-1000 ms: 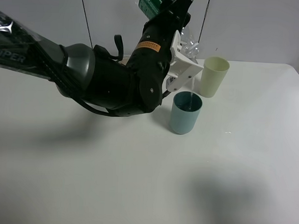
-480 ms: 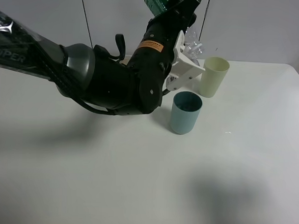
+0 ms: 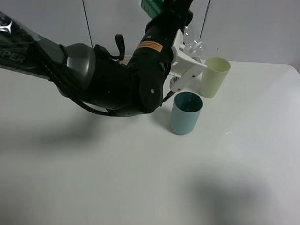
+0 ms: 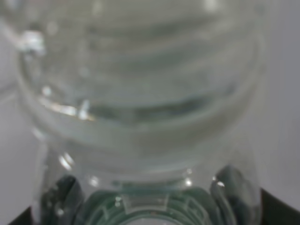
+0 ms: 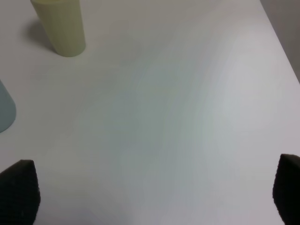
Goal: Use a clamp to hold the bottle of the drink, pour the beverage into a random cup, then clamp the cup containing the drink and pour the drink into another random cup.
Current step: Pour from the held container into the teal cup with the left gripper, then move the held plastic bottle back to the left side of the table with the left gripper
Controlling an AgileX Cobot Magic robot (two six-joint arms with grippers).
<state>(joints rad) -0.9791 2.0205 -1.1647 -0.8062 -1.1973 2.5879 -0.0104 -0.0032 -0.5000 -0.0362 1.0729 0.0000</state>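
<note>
Near part of the bench (image 3: 137, 191) carries only soft shadows.

Right tool (image 5: 152, 197): out of the high view. Its wrist view shows two dark fingertips (image 5: 18, 190) spread wide with nothing between them, hanging over bare bench on the right side. Both cups sit further left and beyond it.

Blue cup (image 3: 186, 113): upright on the bench, right of centre, near the arm. Inside looks dark; fill level can't be read. Only its edge shows in the right wrist view.

Cream cup (image 3: 214, 76): upright, just beyond and right of the blue cup. They are close, with a small gap between them.

Left arm (image 3: 106, 81): comes in from the left and crosses the middle, wrist raised over the far side of the cups.

Left tool (image 4: 146, 192): pinching the bottle (image 3: 194, 45), with dark pads (image 4: 61, 199) either side of the clear ribbed body in the wrist view.

Bottle is off the bench and tilted. The green label (image 3: 154, 1) end is high at the far top edge. The clear neck end points down and right, above and just beyond the blue cup and left of the cream cup. No stream is visible from it. Whether the cap is on can't be made out.
</note>
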